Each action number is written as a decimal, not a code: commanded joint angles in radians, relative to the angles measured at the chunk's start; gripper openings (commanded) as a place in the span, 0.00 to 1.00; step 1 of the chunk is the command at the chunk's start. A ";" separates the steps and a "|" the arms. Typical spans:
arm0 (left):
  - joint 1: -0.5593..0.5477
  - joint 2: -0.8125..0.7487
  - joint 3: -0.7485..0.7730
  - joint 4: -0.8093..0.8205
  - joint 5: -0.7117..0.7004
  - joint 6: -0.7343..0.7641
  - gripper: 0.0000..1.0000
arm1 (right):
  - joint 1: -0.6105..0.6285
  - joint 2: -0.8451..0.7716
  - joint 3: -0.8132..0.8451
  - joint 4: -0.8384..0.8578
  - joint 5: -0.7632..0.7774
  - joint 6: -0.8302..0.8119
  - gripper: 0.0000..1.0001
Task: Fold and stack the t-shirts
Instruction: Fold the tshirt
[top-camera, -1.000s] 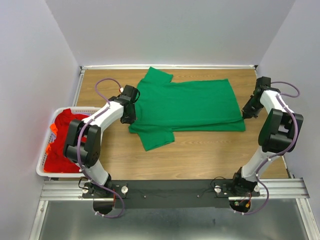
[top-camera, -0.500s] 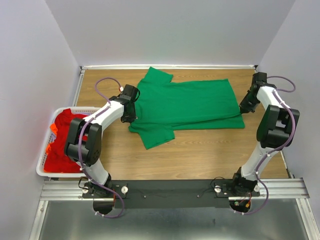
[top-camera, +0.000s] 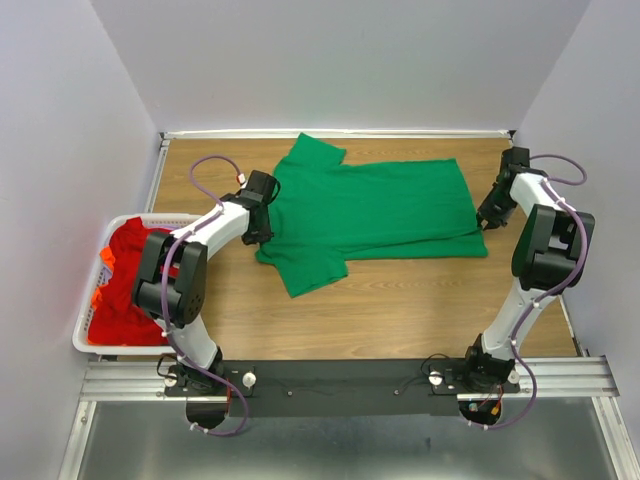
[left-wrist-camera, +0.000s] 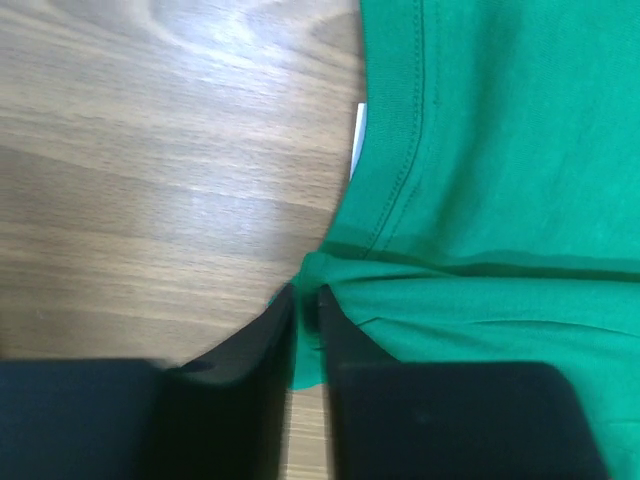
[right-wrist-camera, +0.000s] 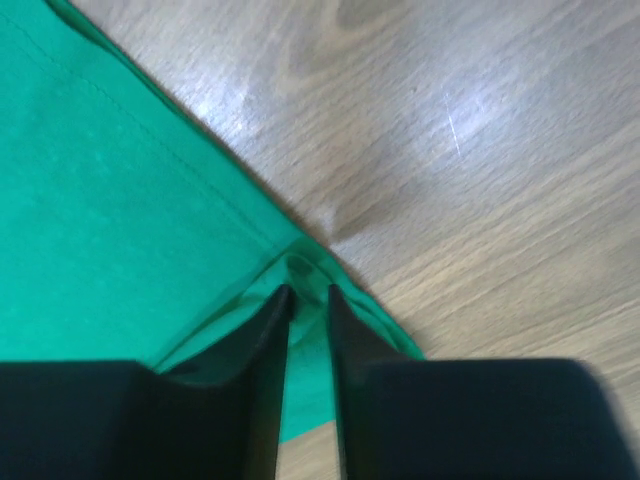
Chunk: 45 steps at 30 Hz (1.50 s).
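My left gripper (left-wrist-camera: 305, 296) and right gripper (right-wrist-camera: 310, 292) sit barely parted on the green t-shirt (top-camera: 380, 210), grip unclear, so pulling away could snag and drag its fold.

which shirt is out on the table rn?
The green t-shirt, spread out on the wooden table. The red t-shirts are bunched in the white basket at the table's left edge.

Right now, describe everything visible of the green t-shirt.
Plain bright green, soft-looking cloth: the green t-shirt lies spread on the wooden table, collar left, hem right, one sleeve pointing far, one near. A white tag shows inside the stitched collar. The left fingers straddle cloth by the collar; the right fingers meet a puckered hem corner.
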 joint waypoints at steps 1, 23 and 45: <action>0.016 -0.007 -0.006 0.013 -0.072 -0.005 0.36 | 0.000 -0.005 0.019 0.044 0.026 -0.011 0.33; 0.024 -0.383 -0.276 0.094 -0.093 -0.091 0.74 | 0.813 -0.268 -0.166 0.342 -0.234 -0.260 0.59; 0.042 -0.441 -0.430 0.262 -0.100 -0.102 0.74 | 1.275 0.089 -0.054 0.449 -0.104 -0.409 0.57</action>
